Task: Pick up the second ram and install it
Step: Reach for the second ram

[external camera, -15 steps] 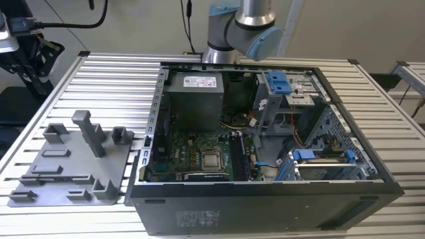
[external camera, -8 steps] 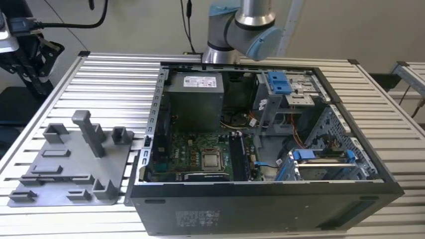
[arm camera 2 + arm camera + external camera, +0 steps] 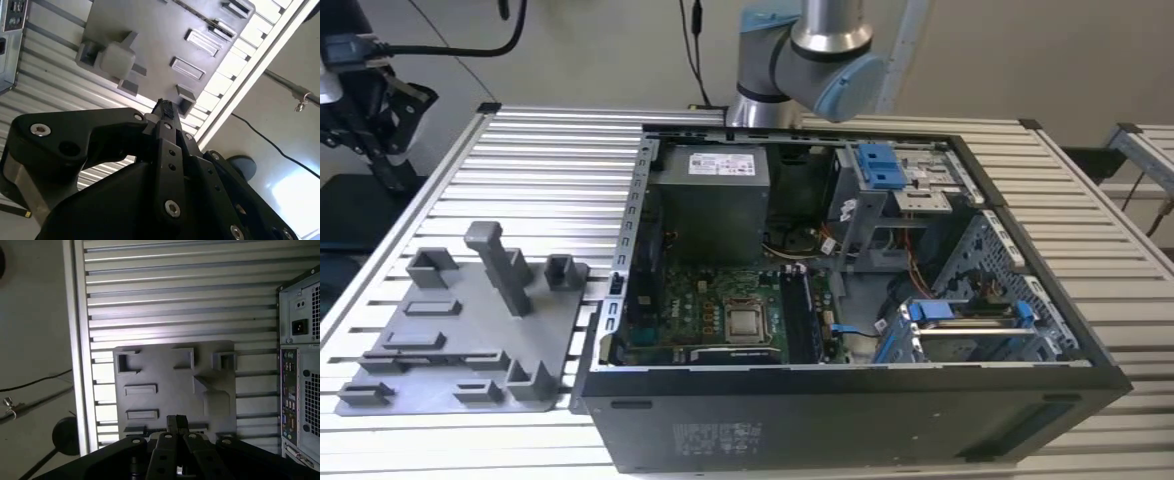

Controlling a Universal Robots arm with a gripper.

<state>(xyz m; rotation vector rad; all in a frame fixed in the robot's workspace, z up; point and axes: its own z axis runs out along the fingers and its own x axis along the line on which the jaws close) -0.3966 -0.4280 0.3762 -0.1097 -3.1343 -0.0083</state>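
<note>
In both wrist views my gripper point(image 3: 165, 107) point(image 3: 176, 422) hangs high above the grey fixture plate point(image 3: 170, 385) point(image 3: 165, 45). Its two black fingertips are pressed together with nothing visible between them. The plate lies on the slatted table at the exterior view's left point(image 3: 467, 330), with upright posts and shallow slots. The second ram stands in slots on the plate. The open computer case point(image 3: 854, 300) lies beside the plate. Inside it is the green motherboard point(image 3: 707, 310) with long black memory slots point(image 3: 798, 315). The arm's lower joints point(image 3: 807, 60) rise behind the case.
The case's rear panel with ports point(image 3: 300, 390) sits beside the plate. Blue drive brackets point(image 3: 881, 165) and a drive cage point(image 3: 974, 325) fill the case's right side. The table edge rail point(image 3: 77, 340) borders the floor, where cables point(image 3: 270, 142) and a stand point(image 3: 367, 110) lie.
</note>
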